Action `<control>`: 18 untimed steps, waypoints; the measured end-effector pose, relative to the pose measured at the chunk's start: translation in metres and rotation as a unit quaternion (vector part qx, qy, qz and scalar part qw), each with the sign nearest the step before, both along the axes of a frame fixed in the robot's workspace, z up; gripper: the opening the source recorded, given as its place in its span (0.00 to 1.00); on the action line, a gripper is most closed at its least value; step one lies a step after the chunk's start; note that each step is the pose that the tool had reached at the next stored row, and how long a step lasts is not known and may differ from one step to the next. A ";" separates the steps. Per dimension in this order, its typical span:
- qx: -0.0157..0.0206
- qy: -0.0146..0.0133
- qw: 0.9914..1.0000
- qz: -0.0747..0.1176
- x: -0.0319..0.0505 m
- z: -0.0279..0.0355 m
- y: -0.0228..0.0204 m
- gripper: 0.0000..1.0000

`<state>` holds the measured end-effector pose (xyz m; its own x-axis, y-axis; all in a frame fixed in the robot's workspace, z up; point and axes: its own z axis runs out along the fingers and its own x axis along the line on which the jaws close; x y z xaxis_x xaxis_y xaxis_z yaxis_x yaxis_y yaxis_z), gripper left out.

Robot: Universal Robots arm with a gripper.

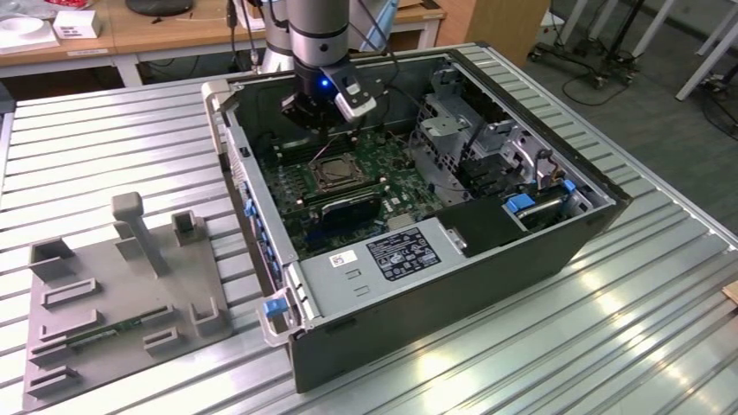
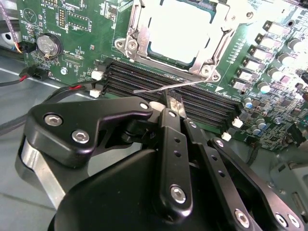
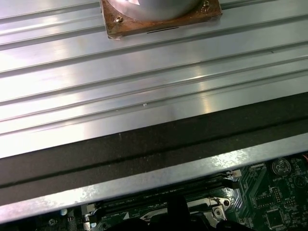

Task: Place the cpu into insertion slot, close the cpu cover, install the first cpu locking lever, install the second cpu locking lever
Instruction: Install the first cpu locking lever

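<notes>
The cpu (image 2: 185, 29) lies flat in the insertion slot (image 1: 334, 170) on the green board inside the open computer case. The silver cpu cover (image 2: 131, 38) lies down around it as a frame. A thin silver locking lever (image 2: 149, 90) runs across the black memory slots (image 2: 139, 77), just beside the socket. My gripper (image 2: 172, 102) is shut, its black fingertips right at this lever; whether they pinch it or only touch it I cannot tell. In the exterior view the gripper (image 1: 314, 117) hangs over the board just behind the socket.
The case walls (image 1: 461, 285) and a drive cage (image 1: 461, 130) enclose the board. A coin battery (image 2: 49, 44) and red-black wires (image 2: 72, 88) sit near the gripper. A grey fixture plate (image 1: 116, 294) lies on the ribbed metal table (image 3: 144, 72) at the exterior view's left.
</notes>
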<state>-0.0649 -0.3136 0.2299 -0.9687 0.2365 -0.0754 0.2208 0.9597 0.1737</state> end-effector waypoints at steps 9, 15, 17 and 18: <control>0.000 0.000 1.000 0.000 0.0000 -0.0022 0.0000 0.11; 0.000 0.000 1.000 0.000 0.0008 -0.0031 0.0000 0.11; 0.000 0.000 1.000 0.000 0.0016 -0.0033 0.0000 0.11; 0.000 0.000 1.000 0.000 0.0019 -0.0034 0.0000 0.11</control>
<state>-0.0630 -0.3137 0.2265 -0.9687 0.2364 -0.0754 0.2207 0.9597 0.1737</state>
